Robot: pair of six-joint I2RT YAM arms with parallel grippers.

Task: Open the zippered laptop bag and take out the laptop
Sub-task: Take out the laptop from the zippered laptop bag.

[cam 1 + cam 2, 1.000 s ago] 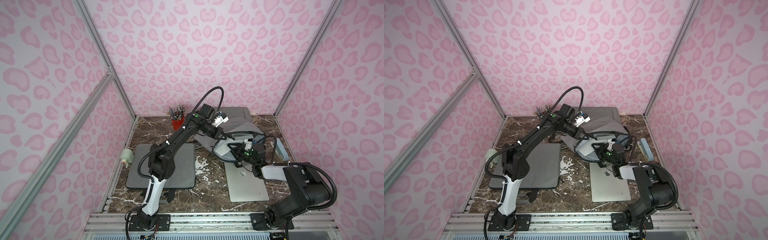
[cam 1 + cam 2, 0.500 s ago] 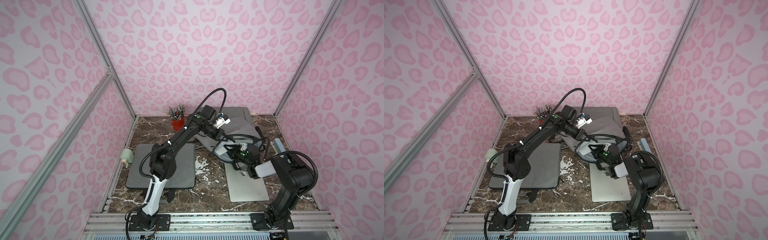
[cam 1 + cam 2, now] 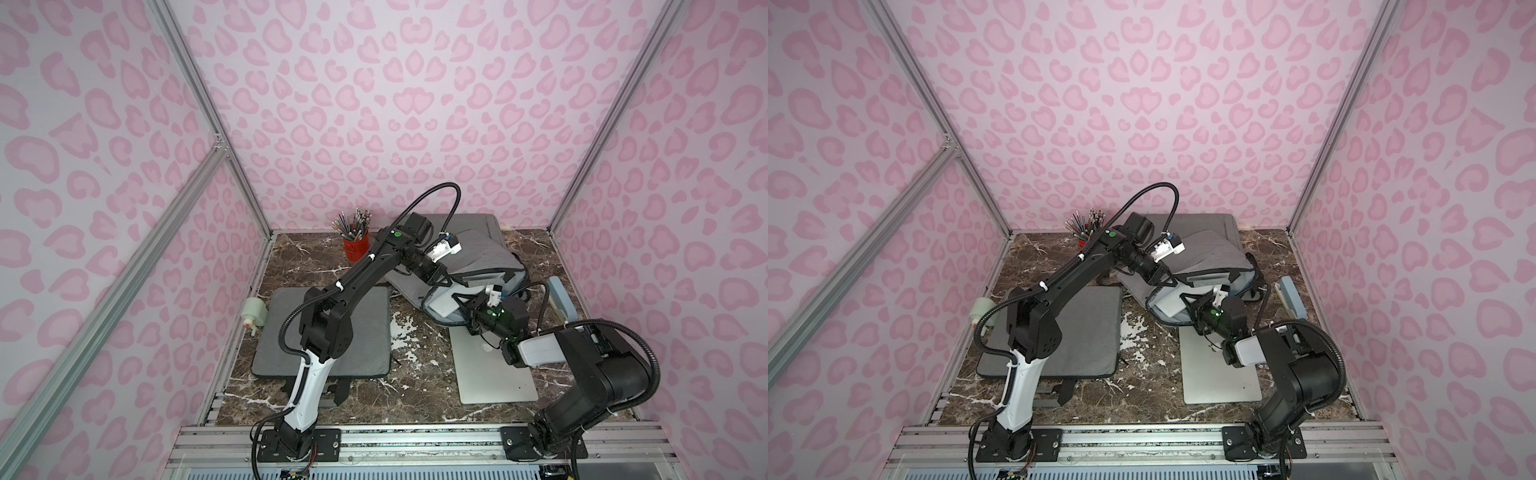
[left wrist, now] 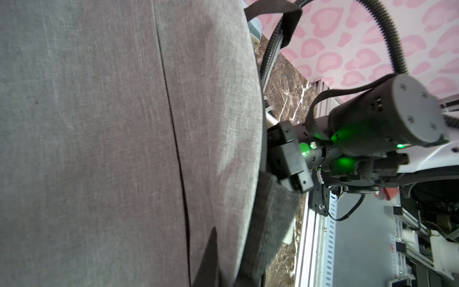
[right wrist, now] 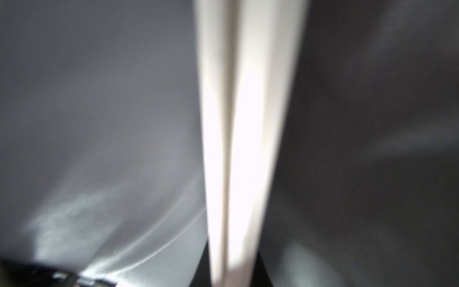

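The right claw [image 3: 460,300] is reaching into the open mouth of the laptop bag [image 3: 482,253]. Compared with a second ago, it has barely moved in the opening, staying at the white laptop [image 3: 441,305] lying inside. In the right wrist view the laptop's pale edge [image 5: 248,124] is filling the middle of the picture. That suggests the slab is sitting between the fingers, which are already pinching it. The left claw [image 3: 442,282] is pressed together on the rim of the bag's grey upper flap and is holding it lifted, which is keeping the mouth gaping in both top views. The left wrist view is showing mostly the flap's fabric [image 4: 99,124]. The bag is lying at the far right of the bench [image 3: 415,345], with the white laptop mostly inside it. Opening the bag looks done, and pulling the laptop out towards the near side is probably the step now starting. A silver laptop [image 3: 494,374] is lying just near of the bag, under the right arm, and a grey pad [image 3: 365,332] is lying to the left.
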